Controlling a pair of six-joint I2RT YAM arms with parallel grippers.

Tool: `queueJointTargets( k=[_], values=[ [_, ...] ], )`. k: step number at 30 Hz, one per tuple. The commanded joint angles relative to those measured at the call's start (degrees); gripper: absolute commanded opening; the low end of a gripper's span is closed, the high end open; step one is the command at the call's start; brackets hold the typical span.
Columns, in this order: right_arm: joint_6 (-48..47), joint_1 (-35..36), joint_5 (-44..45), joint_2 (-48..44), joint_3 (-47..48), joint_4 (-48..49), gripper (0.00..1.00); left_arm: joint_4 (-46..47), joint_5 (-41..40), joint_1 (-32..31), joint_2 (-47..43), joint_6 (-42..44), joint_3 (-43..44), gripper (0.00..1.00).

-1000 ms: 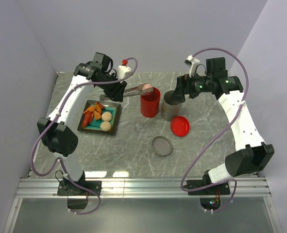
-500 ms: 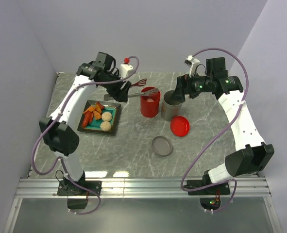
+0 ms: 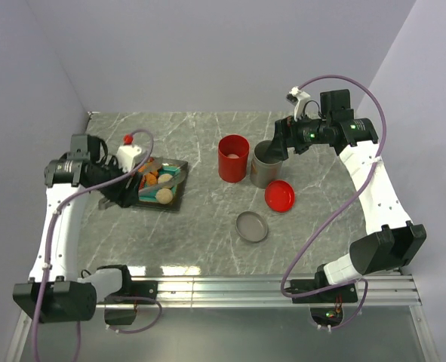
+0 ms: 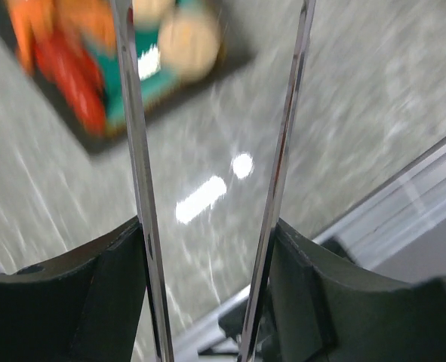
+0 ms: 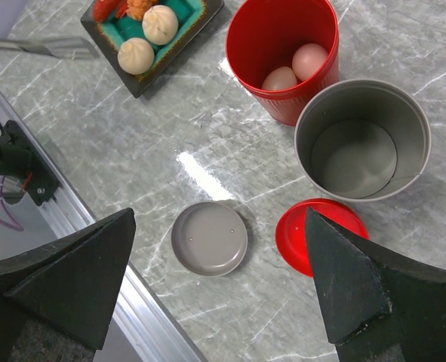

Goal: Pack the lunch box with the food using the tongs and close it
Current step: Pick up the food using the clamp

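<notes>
The red lunch box (image 3: pixel 233 157) stands upright mid-table and holds a beige ball (image 5: pixel 281 78) and a pinkish ball (image 5: pixel 311 60). Its red lid (image 3: pixel 280 196) lies to the right on the table. More food (image 3: pixel 164 196) sits in the dark teal-lined tray (image 3: pixel 182 188): beige balls (image 5: pixel 161 24) and orange and red bits (image 4: pixel 64 53). My left gripper (image 3: pixel 123 188) is part open, holding the tongs (image 4: pixel 136 151) at the tray's left side. The tongs' arms stand apart with nothing between them. My right gripper (image 5: pixel 215 294) hangs open above the table, holding nothing.
A grey metal cylinder (image 3: pixel 266 164) stands open right beside the lunch box (image 5: pixel 283 56). Its grey lid (image 3: pixel 252 226) lies nearer the front edge, left of the red lid (image 5: pixel 321 235). The aluminium rail (image 3: pixel 223 290) runs along the near edge.
My left arm swung the tongs from over the lunch box back left to the tray. The pinkish ball left the tongs and now lies in the lunch box. The right arm stayed still.
</notes>
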Motion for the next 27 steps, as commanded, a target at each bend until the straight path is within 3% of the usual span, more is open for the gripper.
queueJointTargets(
  k=[1, 7, 27],
  values=[
    [-0.81, -0.25, -1.72, -1.98, -0.17, -0.32, 1.0, -1.13, -3.62, 4.84, -2.75, 5.12, -6.76, 0.64],
    [-0.9, -0.34, -2.24, -1.46, 0.44, -0.49, 1.0, -0.61, -5.83, 7.14, -7.06, 5.83, -13.18, 0.65],
    [-1.43, -0.34, -2.86, -0.84, 1.32, -1.28, 1.0, 5.19, -6.97, 6.96, 4.01, 6.18, -14.86, 0.57]
  ],
)
